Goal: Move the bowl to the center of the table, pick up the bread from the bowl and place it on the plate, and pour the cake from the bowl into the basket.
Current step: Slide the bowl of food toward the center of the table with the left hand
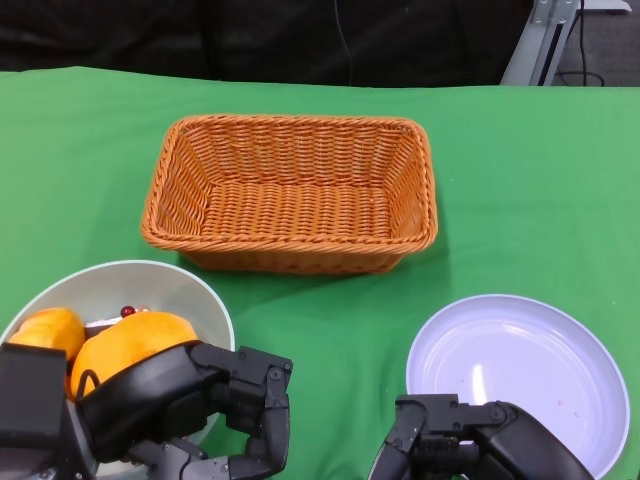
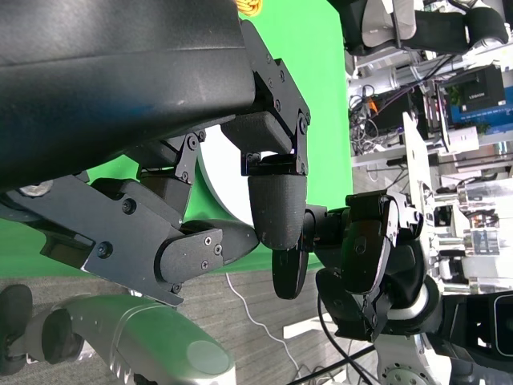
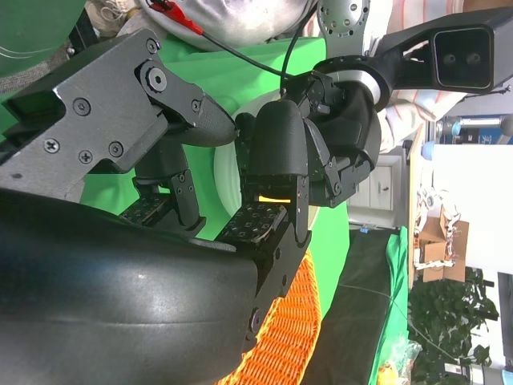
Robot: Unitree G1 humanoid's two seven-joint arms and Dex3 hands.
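Note:
A white bowl (image 1: 185, 285) sits at the table's near left and holds two orange bread pieces (image 1: 125, 345) and a small cake with a red cherry (image 1: 127, 312). My left hand (image 1: 185, 405) hovers over the bowl's near right rim, fingers bent, with nothing between them in the left wrist view. Whether it touches the rim is hidden. The empty white plate (image 1: 520, 375) lies at the near right. My right hand (image 1: 470, 440) is at the plate's near left edge, fingers bent and empty. The woven orange basket (image 1: 290, 190) stands empty at the centre back.
Green cloth covers the table (image 1: 520, 170). A bare green strip separates the bowl from the plate in front of the basket. The right wrist view shows my left hand (image 3: 321, 136) across from the right fingers (image 3: 264, 220).

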